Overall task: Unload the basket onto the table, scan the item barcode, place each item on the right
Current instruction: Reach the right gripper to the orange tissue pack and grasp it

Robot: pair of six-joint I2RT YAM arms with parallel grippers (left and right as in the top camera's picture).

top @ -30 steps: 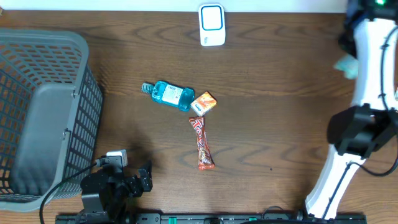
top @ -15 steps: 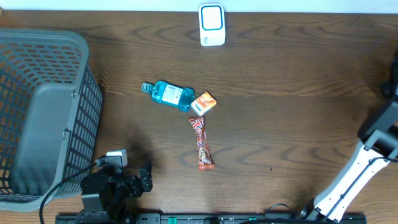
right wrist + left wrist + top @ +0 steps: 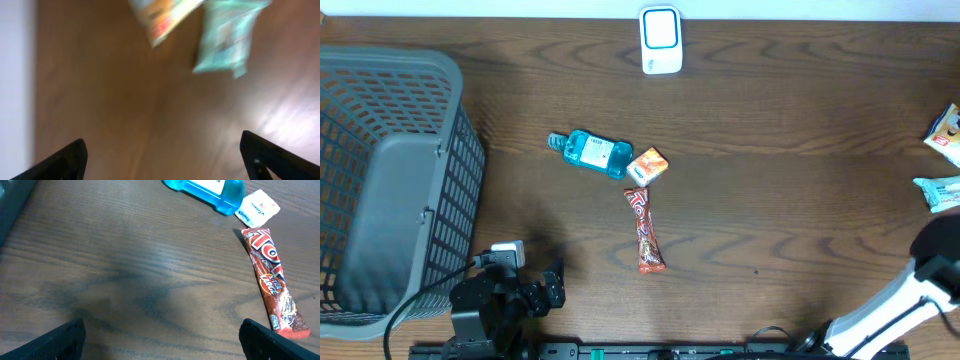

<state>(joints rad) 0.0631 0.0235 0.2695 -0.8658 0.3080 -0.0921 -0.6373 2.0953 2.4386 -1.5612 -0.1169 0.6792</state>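
Tabletop [image 3: 770, 200]: dark wood grain | grey basket [image 3: 380, 190] at left | left pincer [image 3: 167, 340] spread | right pincer [image 3: 167, 159] spread

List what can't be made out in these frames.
- Right wrist view: all blurred; print on the orange-and-white packet and teal packet unreadable.
- Overhead: both cut off by the right edge.
- Left wrist view: blue bottle cut off by the top edge.
- Candy bar: no barcode legible in either view.

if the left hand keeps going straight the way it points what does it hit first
Probably bare table, since the left hand looks tilted down at the wood. If it skimmed level, the blue bottle lies nearest its line; the candy bar sits to the right. Depth is unclear.
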